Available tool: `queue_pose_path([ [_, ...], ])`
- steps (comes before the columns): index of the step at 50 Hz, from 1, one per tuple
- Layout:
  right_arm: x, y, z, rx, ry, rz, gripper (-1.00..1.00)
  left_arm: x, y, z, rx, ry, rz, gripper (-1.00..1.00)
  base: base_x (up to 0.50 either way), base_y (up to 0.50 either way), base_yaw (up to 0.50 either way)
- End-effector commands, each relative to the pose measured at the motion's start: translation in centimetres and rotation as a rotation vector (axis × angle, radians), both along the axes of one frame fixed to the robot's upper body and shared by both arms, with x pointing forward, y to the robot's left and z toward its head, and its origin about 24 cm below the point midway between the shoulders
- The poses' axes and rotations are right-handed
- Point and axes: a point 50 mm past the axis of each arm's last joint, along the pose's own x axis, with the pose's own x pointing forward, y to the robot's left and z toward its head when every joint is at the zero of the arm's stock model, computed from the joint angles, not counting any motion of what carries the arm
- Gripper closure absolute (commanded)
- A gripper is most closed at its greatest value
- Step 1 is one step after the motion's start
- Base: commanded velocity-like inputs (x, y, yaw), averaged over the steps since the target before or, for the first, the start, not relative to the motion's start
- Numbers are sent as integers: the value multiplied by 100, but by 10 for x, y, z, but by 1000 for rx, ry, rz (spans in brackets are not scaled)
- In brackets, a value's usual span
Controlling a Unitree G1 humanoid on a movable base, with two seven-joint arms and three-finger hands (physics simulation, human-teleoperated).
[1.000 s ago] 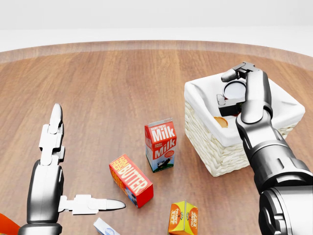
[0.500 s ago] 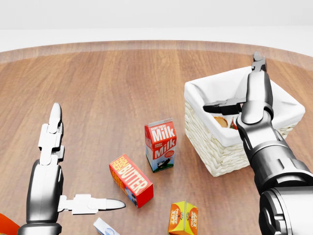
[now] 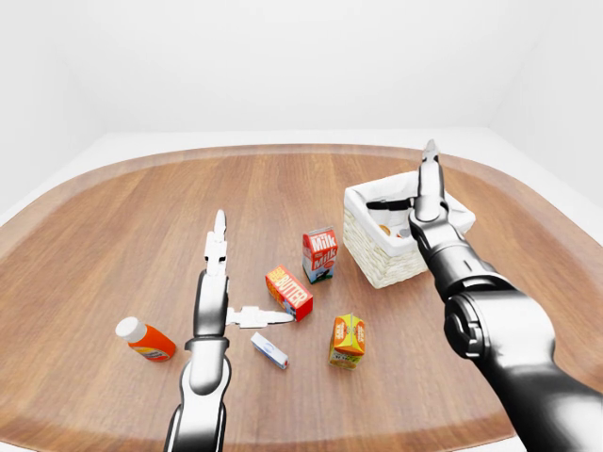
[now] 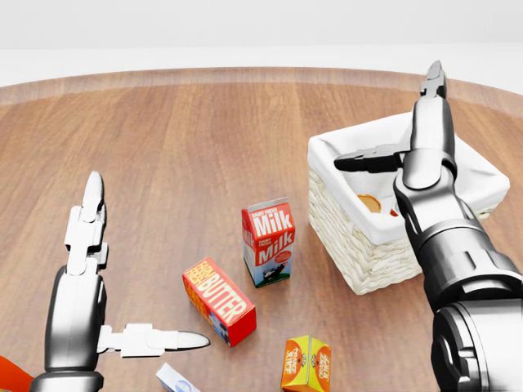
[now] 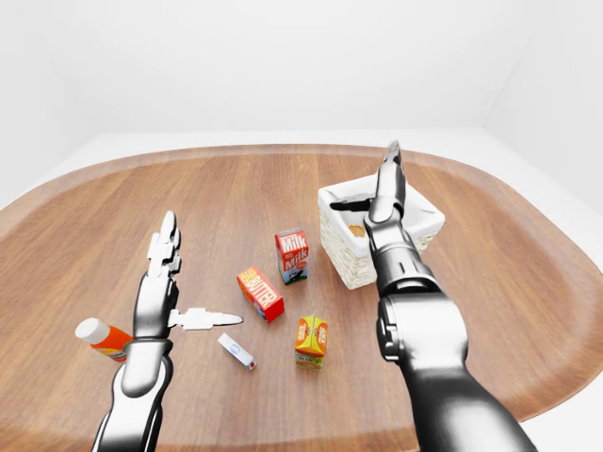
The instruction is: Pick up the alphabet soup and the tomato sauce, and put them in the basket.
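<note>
Our right hand [image 4: 409, 135] hovers over the basket [image 4: 353, 224] near the table's [image 4: 180, 147] right edge, fingers spread, holding nothing. Two can tops [image 4: 369, 203] show inside. Our left hand [image 4: 102, 286] is open, empty.

Open wood all around the milk carton [image 4: 268, 242] toward the top and left in the head view. Just beside it at lower left, the butter box [image 4: 218, 300]; to its right, the basket [image 4: 359, 245] wall, narrow gap between.
</note>
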Motion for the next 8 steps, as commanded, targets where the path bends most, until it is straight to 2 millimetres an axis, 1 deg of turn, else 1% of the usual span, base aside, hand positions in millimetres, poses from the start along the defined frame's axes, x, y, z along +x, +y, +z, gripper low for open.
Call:
queue_pose_path([
  [1,7,4,28,11,-74,21,-100,-2,1,1,13,-7,7,-100,0,0,0],
  [8,9,6,46,17,-118,37,-100,-2,1,1,13,-7,7,-100,0,0,0],
])
